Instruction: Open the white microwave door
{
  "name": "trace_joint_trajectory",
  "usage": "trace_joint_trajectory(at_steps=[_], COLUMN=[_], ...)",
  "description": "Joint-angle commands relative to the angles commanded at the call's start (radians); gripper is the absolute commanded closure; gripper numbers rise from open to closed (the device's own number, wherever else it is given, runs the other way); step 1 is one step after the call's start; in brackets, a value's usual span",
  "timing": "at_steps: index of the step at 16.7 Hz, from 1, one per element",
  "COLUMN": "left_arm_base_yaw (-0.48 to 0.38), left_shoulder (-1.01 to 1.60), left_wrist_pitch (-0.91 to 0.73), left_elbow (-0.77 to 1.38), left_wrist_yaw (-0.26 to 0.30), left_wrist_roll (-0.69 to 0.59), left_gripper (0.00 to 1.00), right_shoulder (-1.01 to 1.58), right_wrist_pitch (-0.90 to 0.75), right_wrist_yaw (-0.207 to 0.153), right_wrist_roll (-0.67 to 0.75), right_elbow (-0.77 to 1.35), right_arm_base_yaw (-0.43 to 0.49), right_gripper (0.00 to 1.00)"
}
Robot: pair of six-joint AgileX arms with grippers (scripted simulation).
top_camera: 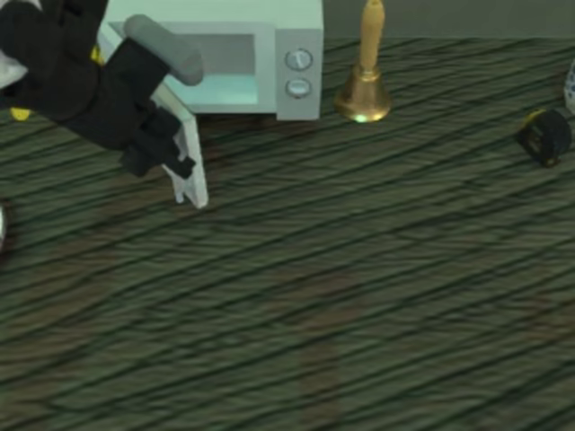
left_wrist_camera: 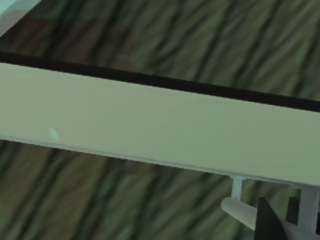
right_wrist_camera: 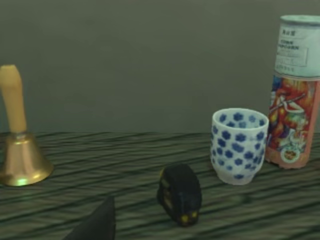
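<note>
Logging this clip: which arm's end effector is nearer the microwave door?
Left. Its end effector is at the swung-open microwave door, by the handle. The right end effector is outside the top view, off toward the tape measure side.

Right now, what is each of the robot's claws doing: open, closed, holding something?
Left gripper: at the swung-open white microwave door, by its handle; grip cannot be told.
Right gripper: not visible in the top view; cannot be told.
</note>
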Motion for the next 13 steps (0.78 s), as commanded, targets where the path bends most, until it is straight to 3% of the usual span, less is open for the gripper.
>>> trace_joint_trajectory(at_steps=[13], left_arm_base_yaw=[0.071], left_shoulder=[-0.013], left_wrist_pitch=[-0.055], left_elbow=[-0.009], left_wrist_yaw=[0.081], left_wrist_roll=[0.176], left_gripper=[1.0], right_shoulder=[0.0], right_wrist_pitch=[0.0], right_wrist_yaw=[0.0], right_wrist_roll=[0.0], right_elbow=[0.0], right_arm_base_yaw=[0.0], right_gripper=[0.0])
